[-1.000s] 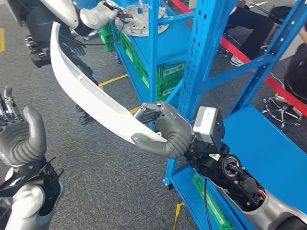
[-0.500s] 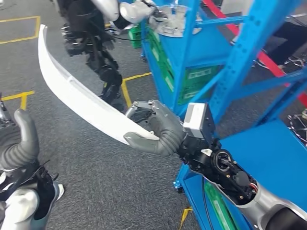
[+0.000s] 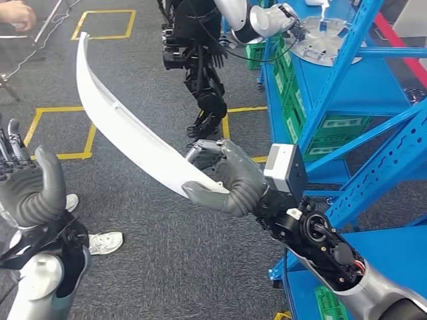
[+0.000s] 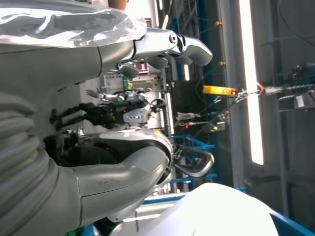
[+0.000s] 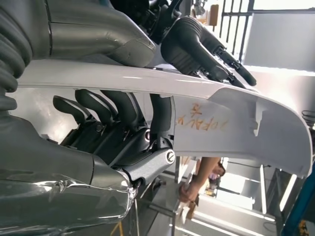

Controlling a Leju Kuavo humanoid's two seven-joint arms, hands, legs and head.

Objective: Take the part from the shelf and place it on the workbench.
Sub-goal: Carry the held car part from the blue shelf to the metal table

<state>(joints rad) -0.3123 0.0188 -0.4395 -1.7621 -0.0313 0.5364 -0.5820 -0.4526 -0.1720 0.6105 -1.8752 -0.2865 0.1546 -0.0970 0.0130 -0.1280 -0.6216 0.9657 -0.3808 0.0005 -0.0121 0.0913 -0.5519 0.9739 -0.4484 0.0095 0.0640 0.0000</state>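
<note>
My view has shifted left, the shelf [image 3: 322, 107] still in sight; right hand [image 3: 227, 183] grips the part [image 3: 126, 127] near one end (clear of uprights), left hand [image 3: 27, 190] empty, fingers apart.

Part [image 3: 126, 137] held in right hand [image 3: 227, 183], extending forward-left over floor [image 3: 151, 267]; shelf [image 3: 352, 100] right; left hand [image 3: 27, 190] left; second robot [image 3: 201, 60] ahead.
</note>
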